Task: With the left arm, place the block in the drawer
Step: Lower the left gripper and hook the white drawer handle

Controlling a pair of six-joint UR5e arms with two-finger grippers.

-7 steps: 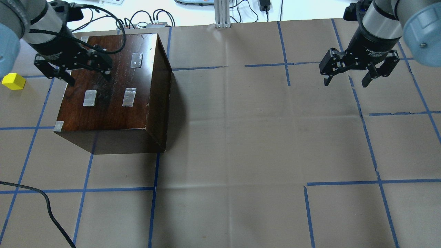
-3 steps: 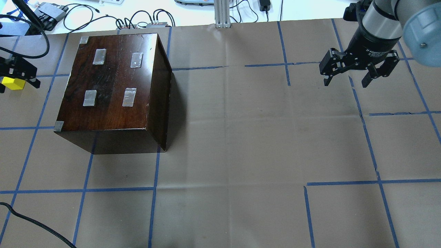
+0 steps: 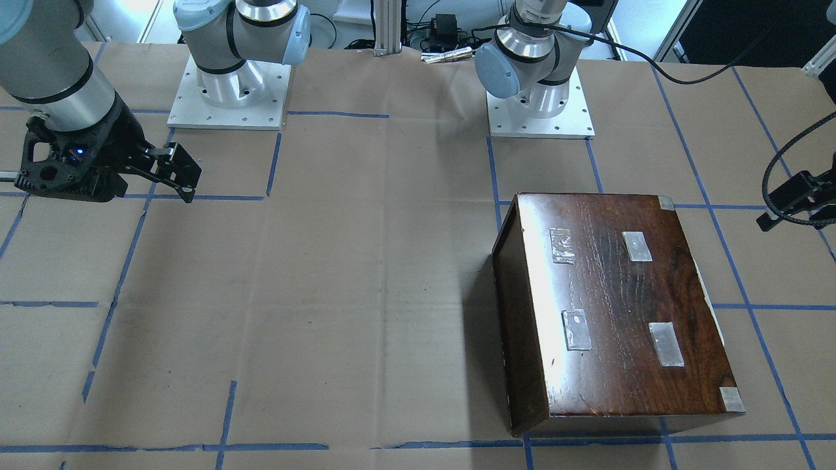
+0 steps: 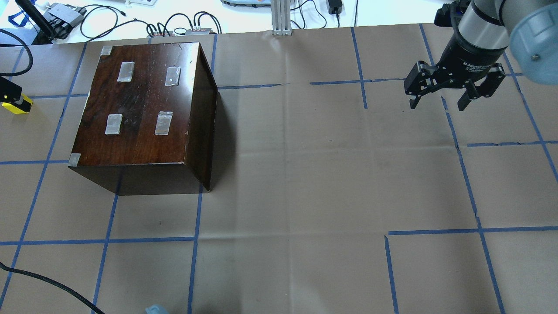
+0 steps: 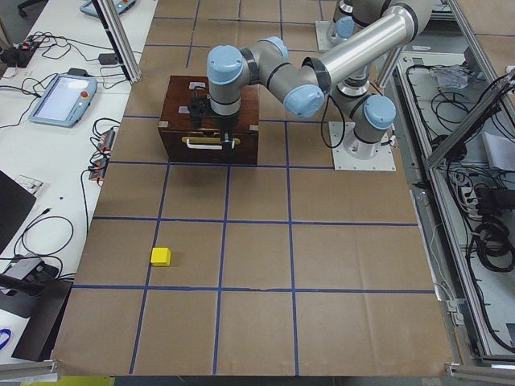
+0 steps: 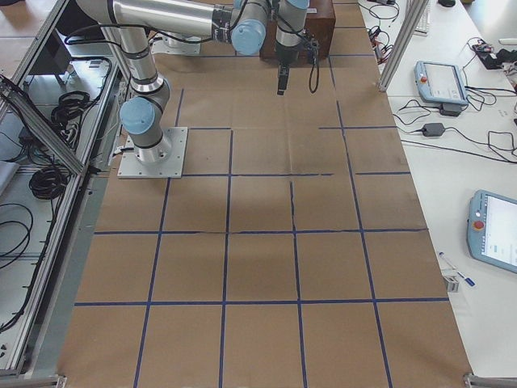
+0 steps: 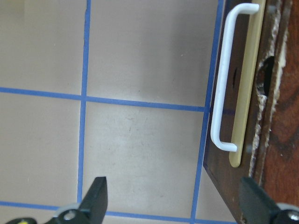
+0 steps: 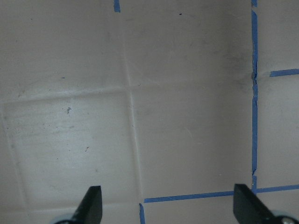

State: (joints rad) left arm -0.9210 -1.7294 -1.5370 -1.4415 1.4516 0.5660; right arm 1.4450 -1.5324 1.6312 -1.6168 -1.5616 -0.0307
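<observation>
The yellow block (image 4: 17,107) lies on the paper left of the dark box (image 4: 144,109), and it also shows in the exterior left view (image 5: 161,256). My left gripper (image 7: 173,198) is open and empty. It hangs above the paper between the block and the box front, mostly past the overhead view's left edge (image 4: 8,90). The drawer is shut. Its dark front panel with the notch (image 7: 267,70) and a white handle (image 7: 224,79) shows in the left wrist view, and its tray is hidden. My right gripper (image 4: 437,105) is open and empty at the far right.
A black cable (image 4: 48,283) hangs above the paper at the front left. Cables and an aluminium post (image 4: 281,17) stand along the far edge. Both arm bases (image 3: 539,98) stand at the robot's side. Brown paper with blue tape lines (image 4: 305,174) covers the table.
My left gripper has moved left from over the box's top to the view's left edge, above the block. The block, the box and the right arm have not moved.
</observation>
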